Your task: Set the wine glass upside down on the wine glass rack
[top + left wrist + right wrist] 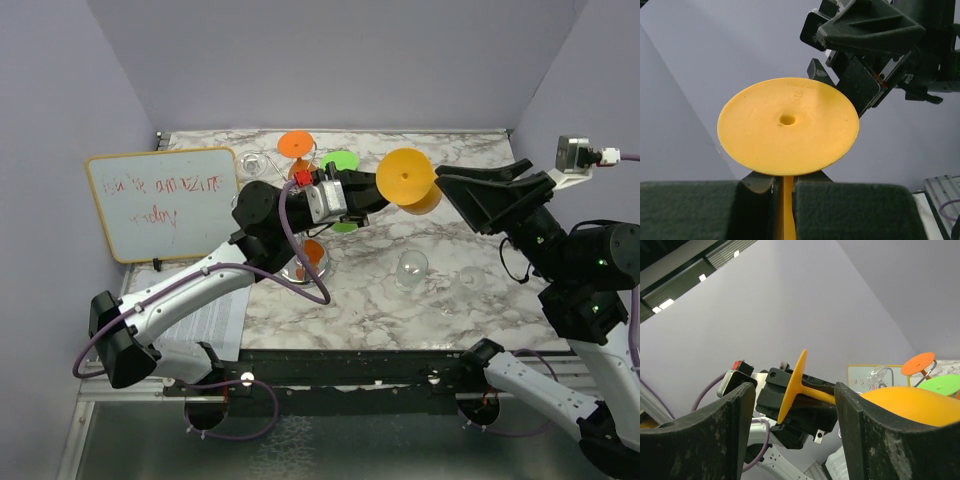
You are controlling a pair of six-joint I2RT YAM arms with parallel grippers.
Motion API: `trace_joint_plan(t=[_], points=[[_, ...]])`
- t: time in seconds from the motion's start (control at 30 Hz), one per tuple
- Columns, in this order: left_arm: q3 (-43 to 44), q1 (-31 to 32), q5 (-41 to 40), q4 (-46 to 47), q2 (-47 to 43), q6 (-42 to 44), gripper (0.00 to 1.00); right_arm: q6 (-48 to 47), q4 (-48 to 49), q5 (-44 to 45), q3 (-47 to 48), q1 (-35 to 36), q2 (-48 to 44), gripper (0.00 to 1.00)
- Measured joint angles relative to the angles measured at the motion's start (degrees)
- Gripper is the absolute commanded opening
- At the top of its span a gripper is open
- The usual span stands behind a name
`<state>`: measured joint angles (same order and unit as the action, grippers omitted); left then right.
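Left pads: the dark pads of the left gripper are seen closest, clamped on the yellow stem of the wine glass. Its foot disc is turned to the lens.
Right gripper: the jaws are held wide apart and nothing is gripped. The stem is seen through the gap, with the bowl just beside one finger; contact cannot be told.
Surface: a marbled table is enclosed by lilac walls.
Wine glass rack: it is stood mid-table behind the left arm, with orange and green glasses seen on it. The yellow glass is held in the air to its right.
From above: a whiteboard, clear glasses and a printed sheet are shown.
Room: bare marble is seen between the clear glasses and the back wall.
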<state>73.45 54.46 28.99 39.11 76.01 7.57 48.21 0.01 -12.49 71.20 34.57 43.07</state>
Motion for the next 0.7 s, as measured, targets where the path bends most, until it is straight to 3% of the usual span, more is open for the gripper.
trace_joint_plan(t=[0.3,0.37,0.63,0.67,0.7], points=[[0.04,0.02,1.22,0.13,2.8,3.52,0.0,-0.26,-7.17,2.47,4.0,0.0,1.7,0.64],[0.07,0.04,1.25,0.15,3.17,4.11,0.0,-0.68,-9.09,2.6,5.33,0.0,2.49,0.59],[0.26,0.04,1.25,0.15,4.07,5.16,0.02,-2.4,-16.09,4.15,8.39,0.0,4.02,0.08],[0.26,0.04,1.2,0.07,4.07,5.31,0.09,-2.6,-16.46,4.28,8.5,0.0,4.13,0.02],[0.26,0.0,1.2,-0.11,4.09,5.4,0.24,-2.73,-16.74,4.39,8.72,0.0,4.2,0.01]])
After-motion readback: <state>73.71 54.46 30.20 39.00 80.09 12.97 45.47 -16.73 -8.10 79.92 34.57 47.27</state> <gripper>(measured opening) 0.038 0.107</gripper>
